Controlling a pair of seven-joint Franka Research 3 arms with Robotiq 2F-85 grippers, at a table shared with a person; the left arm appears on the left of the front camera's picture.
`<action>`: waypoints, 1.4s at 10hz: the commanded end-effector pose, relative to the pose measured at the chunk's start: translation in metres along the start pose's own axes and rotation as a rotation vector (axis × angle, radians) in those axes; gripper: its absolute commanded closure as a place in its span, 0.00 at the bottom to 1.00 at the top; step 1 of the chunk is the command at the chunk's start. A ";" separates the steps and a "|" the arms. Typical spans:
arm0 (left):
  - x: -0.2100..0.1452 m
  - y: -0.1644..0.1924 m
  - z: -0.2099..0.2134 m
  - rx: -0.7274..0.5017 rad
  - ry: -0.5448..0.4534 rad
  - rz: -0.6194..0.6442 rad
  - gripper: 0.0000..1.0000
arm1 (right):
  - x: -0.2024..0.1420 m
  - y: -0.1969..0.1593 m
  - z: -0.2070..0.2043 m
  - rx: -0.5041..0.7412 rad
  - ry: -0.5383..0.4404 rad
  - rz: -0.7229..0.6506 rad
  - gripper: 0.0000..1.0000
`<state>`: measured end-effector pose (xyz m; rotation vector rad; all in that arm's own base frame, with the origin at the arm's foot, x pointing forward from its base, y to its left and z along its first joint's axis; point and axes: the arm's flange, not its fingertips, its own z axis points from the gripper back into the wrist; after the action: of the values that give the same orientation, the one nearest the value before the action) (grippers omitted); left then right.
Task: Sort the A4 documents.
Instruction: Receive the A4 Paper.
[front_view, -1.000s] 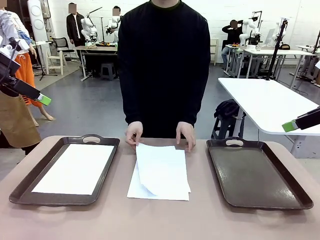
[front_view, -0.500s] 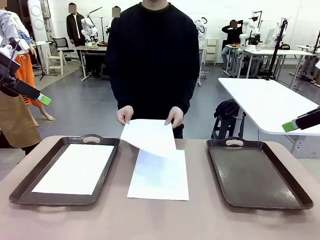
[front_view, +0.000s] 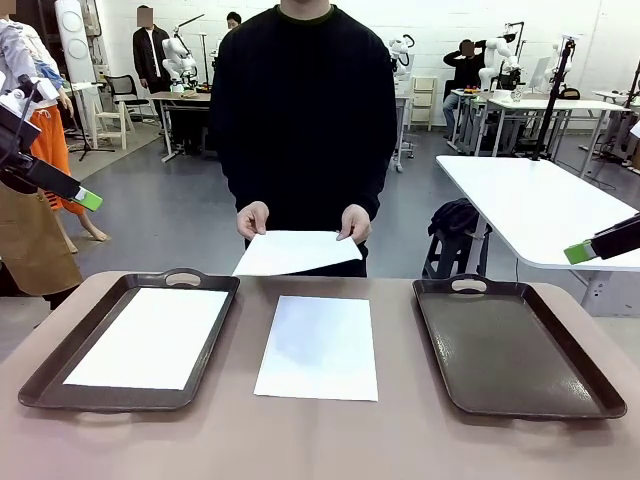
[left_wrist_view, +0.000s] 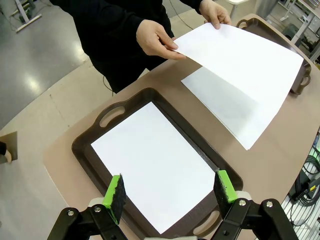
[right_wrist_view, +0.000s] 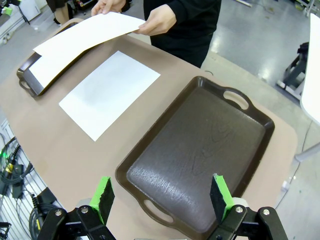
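L end effector (left_wrist_view: 170, 192), R end effector (right_wrist_view: 161, 196) wide, empty; person's sheet (right_wrist_view: 85, 32) hides tray (right_wrist_view: 26, 81) end.

Lab hall with white worktables (front_view: 530, 205)

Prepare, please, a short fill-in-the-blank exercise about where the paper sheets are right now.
1. The left tray holds ____ white sheet.
2. A second sheet lies flat on the table ____ the two trays.
3. The person holds a third sheet with ____ hands.
4. The tray without paper is on the robot's ____ side.

Missing words: one; between; both; right.
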<state>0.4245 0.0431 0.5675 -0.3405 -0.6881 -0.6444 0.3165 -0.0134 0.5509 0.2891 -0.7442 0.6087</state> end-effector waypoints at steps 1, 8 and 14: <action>0.001 -0.001 -0.001 -0.001 0.000 -0.001 0.08 | 0.000 0.000 -0.001 0.001 0.001 -0.007 0.00; 0.001 -0.001 -0.001 -0.001 0.000 -0.001 0.08 | 0.000 0.000 -0.001 0.001 0.001 -0.007 0.00; 0.001 -0.001 -0.001 -0.001 0.000 -0.001 0.08 | 0.000 0.000 -0.001 0.001 0.001 -0.007 0.00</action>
<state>0.4245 0.0431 0.5675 -0.3405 -0.6881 -0.6444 0.3165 -0.0134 0.5509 0.2891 -0.7442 0.6087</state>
